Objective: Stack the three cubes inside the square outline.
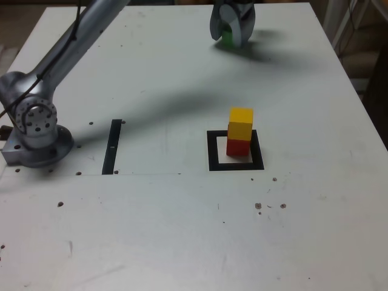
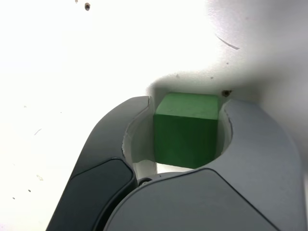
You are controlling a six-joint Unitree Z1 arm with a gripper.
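The tool point(image 1: 231, 31) is sitting at the far edge of the tabletop point(image 1: 182, 230) in the exterior view, clenched around the green cube point(image 1: 228, 37). The wrist view is showing that cube point(image 2: 186, 131) wedged between the two curved jaws, its side faces pressed against them and its upper face squarely level.

The relation that matters next: the square outline point(image 1: 212, 151) is lying well apart from the tool, nearer the camera and only slightly toward the exterior view's right. Inside it the red cube point(image 1: 238, 147) is resting on the pale centre, and the yellow cube point(image 1: 240, 123) is standing directly on top of it, roughly aligned. So the landing spot is not the tabletop but the yellow cube's top face, and the green cube will likely need lifting clear before travelling there.

The green cube is looking matte, solid-coloured and sharp-edged, matching the other two in size. The thin black strip point(image 1: 113, 146) toward the exterior view's left is playing no part.
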